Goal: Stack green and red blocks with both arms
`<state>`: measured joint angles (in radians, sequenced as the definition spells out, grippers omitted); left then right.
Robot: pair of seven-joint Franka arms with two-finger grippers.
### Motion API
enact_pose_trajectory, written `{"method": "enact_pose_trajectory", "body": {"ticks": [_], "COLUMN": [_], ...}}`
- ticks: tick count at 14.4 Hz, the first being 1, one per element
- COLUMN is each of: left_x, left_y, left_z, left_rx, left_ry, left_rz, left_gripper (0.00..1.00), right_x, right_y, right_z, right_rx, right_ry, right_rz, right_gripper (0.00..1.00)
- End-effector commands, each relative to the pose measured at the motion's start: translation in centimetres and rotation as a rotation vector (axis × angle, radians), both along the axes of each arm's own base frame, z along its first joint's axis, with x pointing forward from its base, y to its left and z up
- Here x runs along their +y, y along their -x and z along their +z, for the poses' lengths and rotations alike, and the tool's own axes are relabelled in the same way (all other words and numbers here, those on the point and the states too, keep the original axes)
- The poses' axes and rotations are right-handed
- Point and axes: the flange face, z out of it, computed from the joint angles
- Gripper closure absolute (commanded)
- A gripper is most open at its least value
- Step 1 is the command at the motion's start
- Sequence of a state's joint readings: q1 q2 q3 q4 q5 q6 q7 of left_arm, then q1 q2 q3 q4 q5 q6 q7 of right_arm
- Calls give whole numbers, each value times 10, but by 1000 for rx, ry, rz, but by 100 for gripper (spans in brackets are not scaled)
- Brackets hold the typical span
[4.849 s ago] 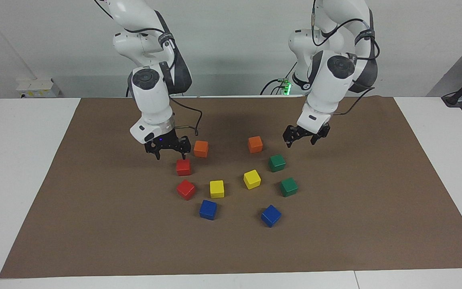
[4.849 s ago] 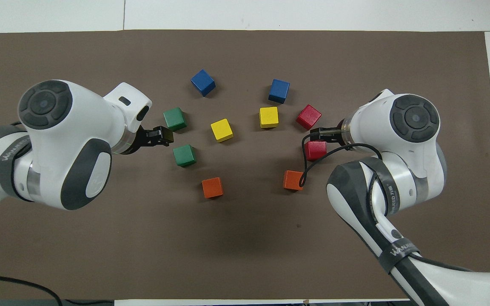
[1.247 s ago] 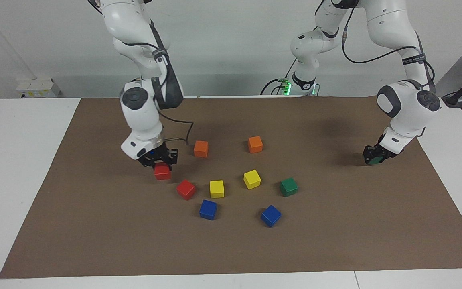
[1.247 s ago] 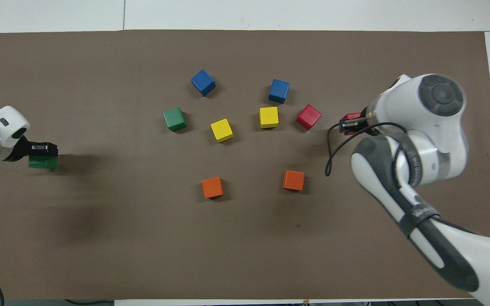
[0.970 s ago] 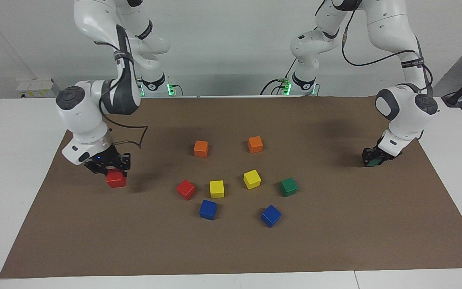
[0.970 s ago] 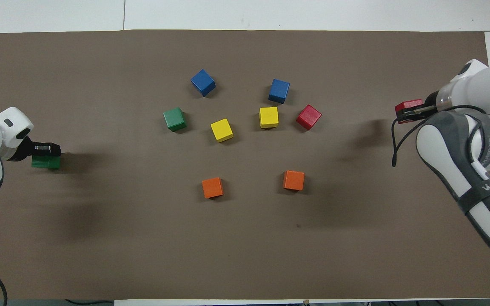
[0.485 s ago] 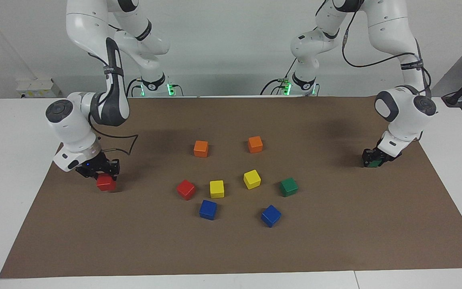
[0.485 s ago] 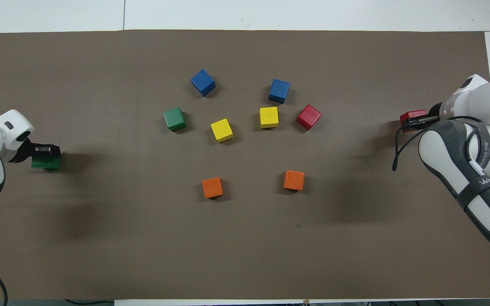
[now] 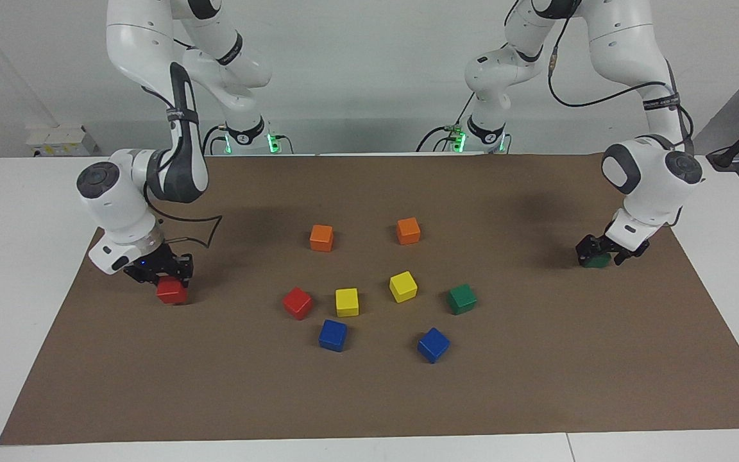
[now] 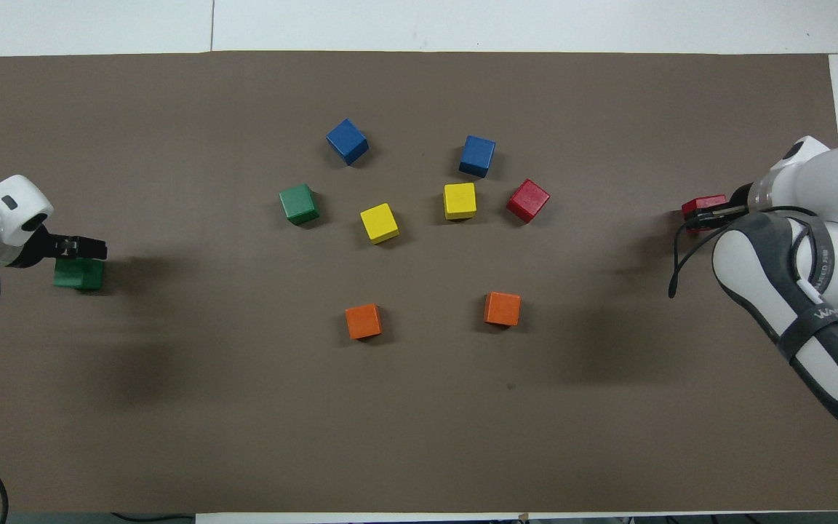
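Note:
My left gripper (image 9: 608, 251) is open just above a green block (image 9: 596, 260) that sits on the brown mat (image 9: 536, 385) at the left arm's end; in the overhead view the gripper (image 10: 89, 249) is over this block (image 10: 78, 275). My right gripper (image 9: 165, 277) is shut on a red block (image 9: 172, 291) low at the mat at the right arm's end; the overhead view shows that gripper (image 10: 704, 215) and block (image 10: 701, 204) too. A second green block (image 9: 462, 298) and a second red block (image 9: 297, 303) lie in the middle cluster.
Two yellow blocks (image 9: 346, 301) (image 9: 403, 286), two blue blocks (image 9: 333, 335) (image 9: 433, 344) and two orange blocks (image 9: 321, 237) (image 9: 408, 230) lie in the middle of the mat with the second green and red blocks. The white table (image 9: 16, 269) borders the mat.
Both arms carried one block each from the middle cluster out to their own ends of the mat. The left gripper has just opened and risen off its green block. The right gripper still holds red.

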<state>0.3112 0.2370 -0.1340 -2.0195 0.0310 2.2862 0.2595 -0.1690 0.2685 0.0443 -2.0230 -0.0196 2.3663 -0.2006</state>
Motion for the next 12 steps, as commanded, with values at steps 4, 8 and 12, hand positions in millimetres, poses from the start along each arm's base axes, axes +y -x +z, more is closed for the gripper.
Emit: {"method": "enact_pose_trajectory", "body": {"ticks": [4,8,12], "left_x": [-125,-227,-310], "left_y": [-55,-63,-60], "left_z": [79,92,67], "left_rx": [43,18,37], "left_ry": [41,62,43], "left_rz": [225,341,412], "left_gripper": [0,0,0], "right_x": [-4,-4,-4], "right_y": [1,1,1], "right_z": [-15,-23,-25], "right_rx": [-31,-20,-9], "right_ry": [-4,-7,-8], "right_rz": [-11,-12,-15], "right_gripper": [100,100,0]}}
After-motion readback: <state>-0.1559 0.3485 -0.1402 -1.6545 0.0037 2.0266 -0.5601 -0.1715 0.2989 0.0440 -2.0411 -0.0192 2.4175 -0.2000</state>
